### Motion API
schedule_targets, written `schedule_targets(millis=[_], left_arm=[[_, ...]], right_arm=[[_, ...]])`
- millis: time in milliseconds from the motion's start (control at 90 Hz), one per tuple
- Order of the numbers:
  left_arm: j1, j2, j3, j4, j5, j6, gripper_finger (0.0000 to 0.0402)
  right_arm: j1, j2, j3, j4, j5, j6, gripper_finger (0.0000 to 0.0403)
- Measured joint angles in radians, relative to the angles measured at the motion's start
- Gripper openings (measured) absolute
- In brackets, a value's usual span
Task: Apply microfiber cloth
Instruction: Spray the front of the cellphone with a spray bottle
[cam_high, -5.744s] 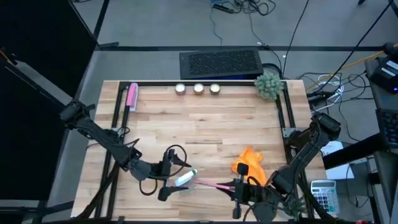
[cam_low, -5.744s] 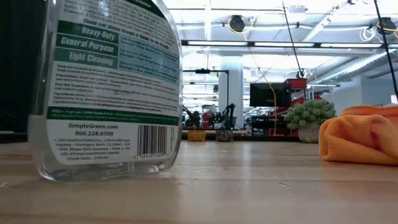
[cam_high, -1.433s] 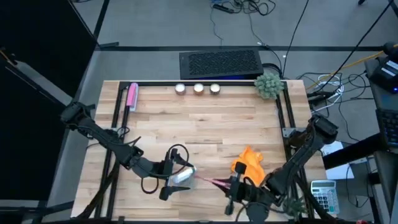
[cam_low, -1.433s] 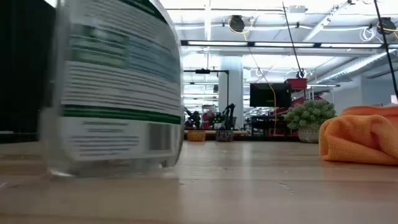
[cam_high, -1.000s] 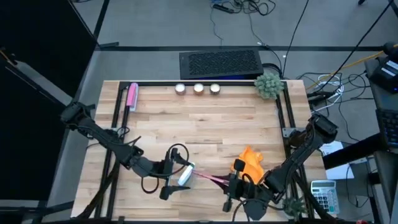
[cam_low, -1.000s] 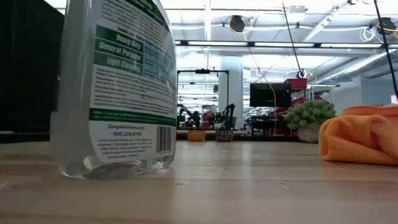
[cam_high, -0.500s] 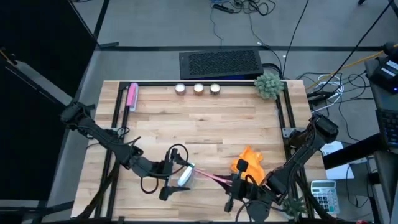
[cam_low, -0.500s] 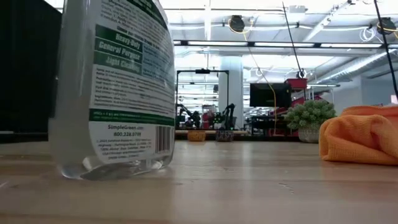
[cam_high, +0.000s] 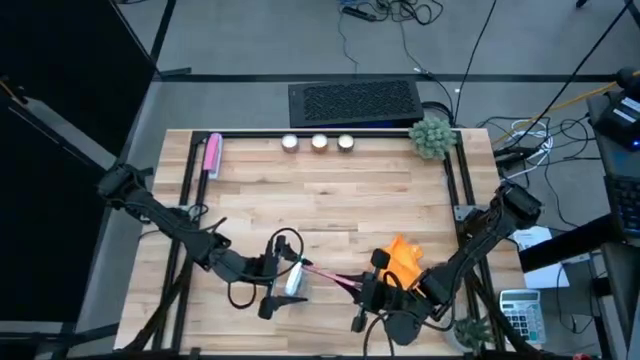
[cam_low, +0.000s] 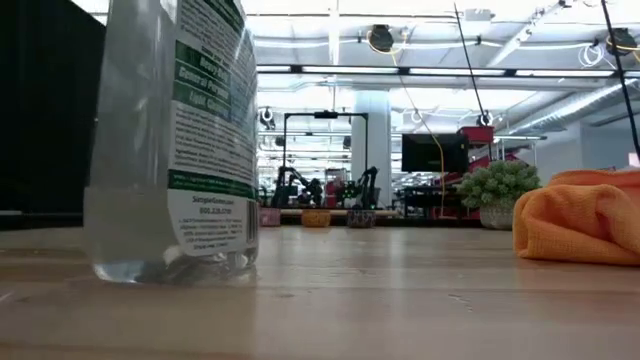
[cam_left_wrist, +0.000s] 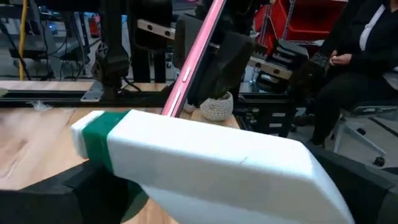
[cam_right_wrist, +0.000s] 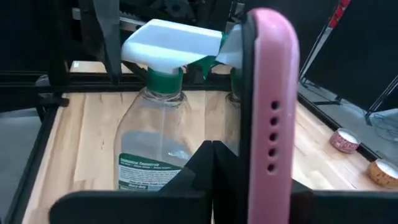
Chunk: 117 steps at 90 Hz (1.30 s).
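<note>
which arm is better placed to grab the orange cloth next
Probably the right. The bright orange microfiber cloth lies right beside the right hand, though that hand is shut on the pink-cased smartphone. The left hand, farther off, is open around the clear spray bottle.

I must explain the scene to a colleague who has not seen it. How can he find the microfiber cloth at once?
Look at the wooden table, at its near edge on the right arm's side. The microfiber cloth lies there in a crumpled heap, beside the right gripper. It is the only bright orange, soft thing; the spray bottle nearby is clear and hard.
</note>
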Motion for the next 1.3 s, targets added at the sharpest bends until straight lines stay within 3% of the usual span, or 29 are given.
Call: schedule_targets(millis=[356, 544, 722, 922, 1078, 1178, 1300], left_arm=[[0.007, 0.000, 0.001, 0.003, 0.038, 0.004, 0.0386], [0.004, 0.000, 0.001, 0.001, 0.046, 0.006, 0.0386], [0.002, 0.000, 0.001, 0.000, 0.046, 0.005, 0.0386], [0.002, 0.000, 0.001, -0.004, 0.046, 0.005, 0.0386], [0.002, 0.000, 0.001, -0.008, 0.046, 0.005, 0.0385], [0.003, 0.000, 0.001, -0.011, 0.046, 0.006, 0.0383], [0.003, 0.000, 0.001, -0.015, 0.046, 0.005, 0.0360]], right_arm=[[0.013, -0.025, -0.001, 0.002, -0.007, -0.089, 0.0009], [0.068, -0.092, -0.001, -0.038, 0.057, -0.088, 0.0009], [0.078, -0.119, -0.001, -0.121, 0.207, -0.068, 0.0009], [-0.062, -0.076, -0.001, -0.158, 0.086, 0.002, 0.0009], [-0.122, -0.058, -0.001, -0.050, -0.054, -0.065, 0.0009], [-0.146, -0.053, -0.001, 0.019, -0.069, -0.114, 0.0009], [-0.168, -0.056, -0.001, 0.074, -0.184, -0.131, 0.0009]])
